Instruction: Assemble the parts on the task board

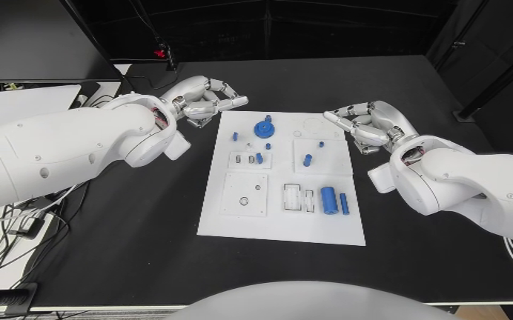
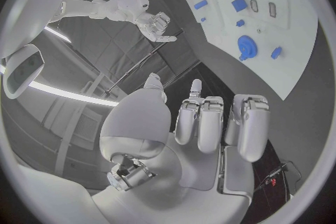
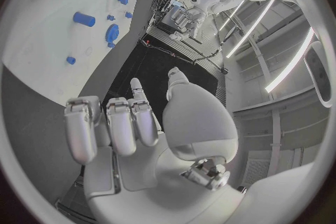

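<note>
Nearest us on the black table [image 1: 128, 246] we see the near edge of the white board [image 1: 280, 225], which lies in the middle and runs away from us. Toward its near right stand two blue cylinders [image 1: 329, 200] side by side, just right of a pair of clear slots [image 1: 292, 196], with a square plate [image 1: 245, 193] to their left. Farther along, a small blue peg [image 1: 307, 160] stands right of centre and another peg [image 1: 259, 158] left of centre. Near the far end sits a blue gear [image 1: 263, 127], with small blue bits close by. Our right hand [image 1: 362, 124] hovers just off the board's far right edge, fingers curled loosely inward, holding nothing. Our left hand [image 1: 208, 102] hangs just beyond the far left corner, fingers likewise curled and empty, near the gear but apart from it.
</note>
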Robot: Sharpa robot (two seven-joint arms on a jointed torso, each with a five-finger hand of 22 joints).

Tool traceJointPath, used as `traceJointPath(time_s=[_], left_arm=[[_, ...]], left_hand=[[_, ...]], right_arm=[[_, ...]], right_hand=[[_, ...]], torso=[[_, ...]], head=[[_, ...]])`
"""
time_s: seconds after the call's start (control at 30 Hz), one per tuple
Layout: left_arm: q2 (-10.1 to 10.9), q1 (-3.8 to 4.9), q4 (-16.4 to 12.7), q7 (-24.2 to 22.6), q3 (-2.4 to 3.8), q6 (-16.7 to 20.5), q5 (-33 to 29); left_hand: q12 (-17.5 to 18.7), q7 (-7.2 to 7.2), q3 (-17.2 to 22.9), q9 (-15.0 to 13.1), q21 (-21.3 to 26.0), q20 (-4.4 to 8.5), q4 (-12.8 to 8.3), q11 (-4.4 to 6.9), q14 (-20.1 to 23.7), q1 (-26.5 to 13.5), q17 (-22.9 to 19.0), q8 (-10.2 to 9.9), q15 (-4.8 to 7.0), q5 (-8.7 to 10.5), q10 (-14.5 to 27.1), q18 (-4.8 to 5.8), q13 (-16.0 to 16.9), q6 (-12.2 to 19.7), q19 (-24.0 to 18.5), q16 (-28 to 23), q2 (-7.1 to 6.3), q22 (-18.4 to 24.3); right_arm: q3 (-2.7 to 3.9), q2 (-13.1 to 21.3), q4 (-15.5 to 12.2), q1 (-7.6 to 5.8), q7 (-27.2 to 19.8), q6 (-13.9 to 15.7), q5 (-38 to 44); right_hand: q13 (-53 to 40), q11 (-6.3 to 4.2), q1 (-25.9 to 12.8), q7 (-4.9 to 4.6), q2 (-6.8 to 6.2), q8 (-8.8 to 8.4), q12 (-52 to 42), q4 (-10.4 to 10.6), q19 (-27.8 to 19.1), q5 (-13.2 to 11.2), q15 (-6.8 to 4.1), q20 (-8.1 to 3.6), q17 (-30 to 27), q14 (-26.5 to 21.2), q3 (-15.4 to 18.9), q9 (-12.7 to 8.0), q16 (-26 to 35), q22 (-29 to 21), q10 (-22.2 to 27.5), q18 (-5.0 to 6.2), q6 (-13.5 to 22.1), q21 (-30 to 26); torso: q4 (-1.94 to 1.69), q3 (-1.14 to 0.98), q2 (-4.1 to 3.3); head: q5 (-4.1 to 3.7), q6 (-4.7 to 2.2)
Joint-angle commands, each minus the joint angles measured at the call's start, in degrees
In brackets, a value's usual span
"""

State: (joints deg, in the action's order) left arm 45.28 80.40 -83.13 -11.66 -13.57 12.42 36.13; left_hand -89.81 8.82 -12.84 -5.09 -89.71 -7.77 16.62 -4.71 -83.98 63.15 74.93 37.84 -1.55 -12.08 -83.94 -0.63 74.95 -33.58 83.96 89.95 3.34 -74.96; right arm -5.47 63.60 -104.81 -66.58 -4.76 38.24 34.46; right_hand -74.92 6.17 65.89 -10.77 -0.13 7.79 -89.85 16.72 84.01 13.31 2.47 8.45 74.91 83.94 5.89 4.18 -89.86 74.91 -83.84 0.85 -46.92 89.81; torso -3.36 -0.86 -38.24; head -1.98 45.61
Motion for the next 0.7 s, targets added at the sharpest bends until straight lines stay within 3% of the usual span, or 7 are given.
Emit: traceJointPath(time_s=[0.03, 0.1, 0.23, 0.4, 0.6, 0.7], left_arm=[[-1.7, 0.39, 1.4, 14.2, 0.00, -12.0, 4.1], [-3.0, 0.53, 2.4, 18.3, 0.00, -15.7, 4.4], [-5.4, 0.61, 3.7, 25.2, 0.00, -21.5, 4.7], [-7.9, 0.49, 4.8, 30.7, 0.00, -24.3, 4.8], [-10.1, 0.26, 5.9, 34.5, 0.00, -25.4, 5.0], [-11.0, 0.13, 6.4, 36.3, 0.00, -25.5, 5.6]], left_hand=[[-0.2, -0.08, -0.1, -0.9, -0.3, -0.43, 0.2, -0.20, -6.0, -1.8, 15.1, 0.7, -0.37, 0.70, -6.1, 0.63, 15.0, -1.7, 6.0, 0.0, -0.13, -15.0], [-0.2, -0.40, 0.0, -1.8, -0.3, -0.43, 0.2, -0.09, -6.0, -2.4, 15.1, 1.6, -0.23, 0.82, -6.1, 0.63, 15.0, -2.6, 6.0, 0.0, 0.84, -15.0], [-0.2, -0.86, 0.5, -4.2, -0.3, -0.23, 0.0, 0.46, -6.0, -2.2, 15.1, 4.4, 0.08, 4.58, -6.1, 0.63, 15.0, -3.4, 6.0, 0.0, 4.67, -15.0], [-0.2, -2.17, -1.1, -8.7, -0.3, 0.53, 0.0, 1.61, -6.0, -2.2, 15.1, 9.0, 1.07, 6.79, -6.1, 0.63, 15.0, -5.2, 6.0, 0.0, 5.99, -15.0], [-0.2, -2.91, -2.5, -11.6, -0.3, 1.17, 0.1, 2.31, -6.0, -2.5, 15.1, 10.7, 1.72, 6.75, -6.1, 0.63, 15.0, -6.0, 6.0, 0.0, 6.52, -15.0], [-0.2, -3.42, -3.2, -13.2, -0.3, 1.61, 0.2, 2.82, -6.0, -2.5, 15.1, 11.1, 2.20, 2.80, -6.1, 0.63, 15.0, -6.7, 6.0, 0.0, 7.18, -15.0]], right_arm=[[0.00, 0.5, 0.1, -0.08, -2.4, -2.4, -6.0], [-0.01, 0.8, 0.2, -0.08, -2.4, -2.6, -6.3], [-0.02, 1.2, 0.5, -0.08, -2.5, -2.8, -6.7], [-0.03, 1.3, 1.0, -0.07, -2.3, -2.8, -6.9], [-0.05, 1.2, 1.6, -0.06, -2.0, -2.9, -6.9], [-0.06, 1.1, 1.7, -0.05, -1.9, -2.9, -6.9]], right_hand=[[-15.1, 0.50, -0.2, -0.34, 0.35, 0.47, -0.1, 0.0, 6.0, 0.1, 0.59, 0.47, 15.1, 6.1, 0.6, 0.1, -0.1, 15.1, -6.2, -0.85, -0.1, 0.2], [-15.1, 0.51, -0.2, -0.36, 0.37, 0.52, -0.1, 0.0, 6.0, 0.2, 0.61, 0.49, 15.1, 6.1, 0.6, 0.1, -0.1, 15.1, -6.2, -0.85, -0.1, 0.2], [-15.1, 0.56, -0.1, -0.40, 0.42, 0.68, -0.1, -0.1, 6.0, 0.3, 0.66, 0.58, 15.1, 6.1, 0.7, 0.1, -0.1, 15.1, -6.2, -0.85, -0.1, 0.2], [-15.1, 0.59, -0.1, -0.42, 0.47, 0.77, -0.1, -0.1, 6.0, 0.4, 0.69, 0.63, 15.1, 6.1, 0.7, 0.1, -0.1, 15.1, -6.2, -0.85, -0.1, 0.2], [-15.1, 0.60, 0.0, -0.43, 0.51, 0.82, -0.1, -0.1, 6.0, 0.4, 0.70, 0.65, 15.1, 6.1, 0.8, 0.1, -0.1, 15.1, -6.2, -0.85, -0.1, 0.2], [-15.1, 0.63, 0.0, -0.46, 0.69, 0.93, -0.1, 0.0, 6.0, 0.5, 0.73, 0.72, 15.1, 6.1, 0.8, 0.1, -0.1, 15.1, -6.2, -0.85, 0.0, 0.2]], torso=[[0.08, 0.13, -0.11], [0.03, 0.18, -0.13], [0.30, 0.26, -0.22], [0.53, 0.32, -0.34], [0.65, 0.25, -0.28], [0.67, 0.25, -0.23]], head=[[-0.12, -0.01], [-0.31, 0.07], [-0.31, -0.01], [-0.22, -0.10], [-0.08, -0.01], [-0.12, 0.11]])
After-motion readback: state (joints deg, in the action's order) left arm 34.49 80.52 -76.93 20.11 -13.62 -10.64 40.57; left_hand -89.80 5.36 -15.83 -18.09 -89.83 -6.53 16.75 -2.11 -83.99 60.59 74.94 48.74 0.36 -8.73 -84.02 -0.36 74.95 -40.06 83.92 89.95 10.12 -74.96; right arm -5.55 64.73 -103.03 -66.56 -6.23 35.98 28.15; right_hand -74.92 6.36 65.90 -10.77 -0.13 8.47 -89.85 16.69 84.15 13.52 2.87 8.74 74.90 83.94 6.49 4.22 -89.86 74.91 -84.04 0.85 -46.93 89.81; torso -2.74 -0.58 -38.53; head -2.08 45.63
